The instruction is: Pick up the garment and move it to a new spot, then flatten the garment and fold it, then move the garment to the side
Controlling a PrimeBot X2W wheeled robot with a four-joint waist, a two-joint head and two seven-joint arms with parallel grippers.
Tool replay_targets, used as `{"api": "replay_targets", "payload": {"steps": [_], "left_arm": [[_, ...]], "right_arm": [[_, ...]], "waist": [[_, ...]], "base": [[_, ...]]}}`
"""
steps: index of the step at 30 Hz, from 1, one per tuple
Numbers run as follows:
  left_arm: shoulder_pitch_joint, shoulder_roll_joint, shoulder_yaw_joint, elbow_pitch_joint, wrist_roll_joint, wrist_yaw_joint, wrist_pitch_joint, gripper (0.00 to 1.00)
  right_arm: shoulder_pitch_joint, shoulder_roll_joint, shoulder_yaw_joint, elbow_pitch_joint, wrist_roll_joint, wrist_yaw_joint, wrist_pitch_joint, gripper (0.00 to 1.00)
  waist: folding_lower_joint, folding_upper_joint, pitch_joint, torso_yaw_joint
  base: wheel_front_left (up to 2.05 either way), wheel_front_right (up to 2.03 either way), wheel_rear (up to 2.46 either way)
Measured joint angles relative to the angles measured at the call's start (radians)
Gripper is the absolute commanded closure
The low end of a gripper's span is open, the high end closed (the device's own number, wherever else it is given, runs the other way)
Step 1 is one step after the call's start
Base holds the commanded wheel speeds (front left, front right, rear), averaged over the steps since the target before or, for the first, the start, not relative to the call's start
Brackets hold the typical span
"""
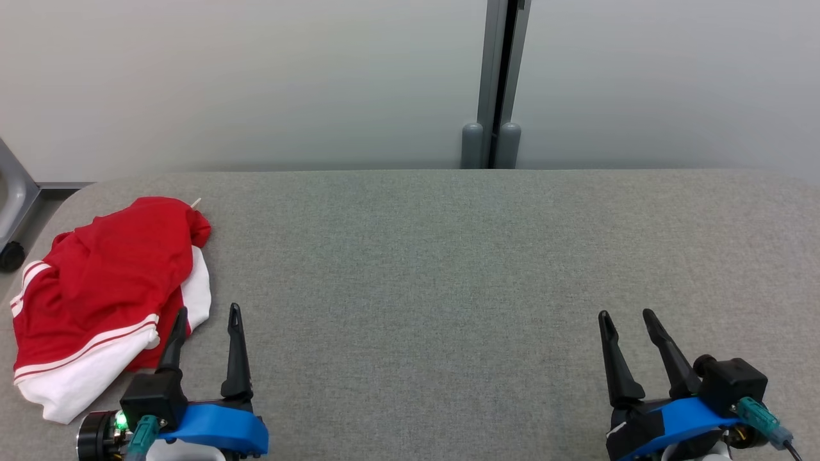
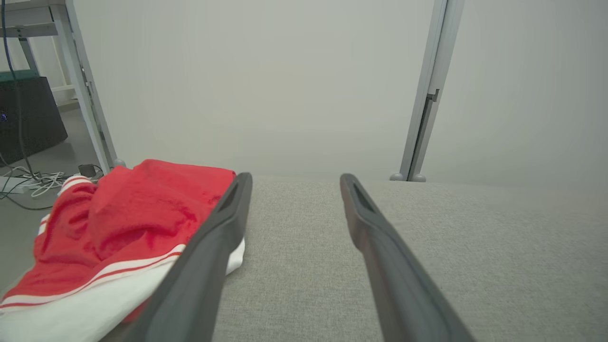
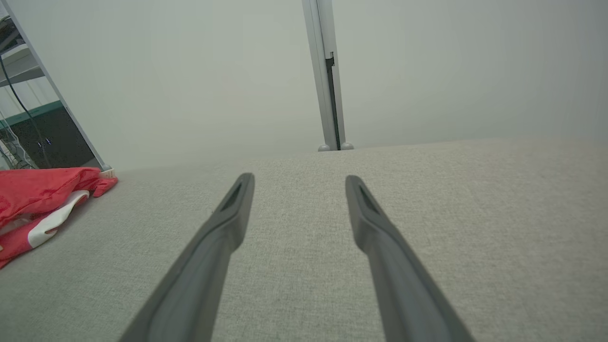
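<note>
A crumpled red garment with white panels and thin red-and-white stripes lies in a heap at the left end of the grey table. My left gripper stands open at the lower left, its left finger overlapping the garment's right edge, nothing between its fingers. In the left wrist view the garment sits left of the open left gripper. My right gripper is open at the lower right, far from the cloth. From the right wrist the garment shows at the far left, the right gripper over bare table.
A pale wall with a grey vertical post runs behind the table's far edge. Off the table's left edge are a caster wheel and a metal frame, with cables on the floor.
</note>
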Motion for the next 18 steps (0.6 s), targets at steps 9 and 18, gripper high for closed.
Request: {"api": "replay_targets", "payload": {"steps": [9,18], "left_arm": [[-0.010,0.000,0.000,0.034,0.065,0.004,-0.016,0.00],[-0.015,0.003,0.002,0.070,0.103,0.012,-0.025,0.00]], "right_arm": [[0.000,-0.001,-0.007,0.009,-0.075,0.000,-0.015,0.00],[-0.001,-0.001,-0.014,0.010,-0.123,0.000,-0.024,0.00]], "waist": [[0.0000,0.0000,-0.001,0.002],[0.0000,0.0000,-0.003,0.000]], "base": [[0.00,0.00,0.00],[0.00,0.00,0.00]]}}
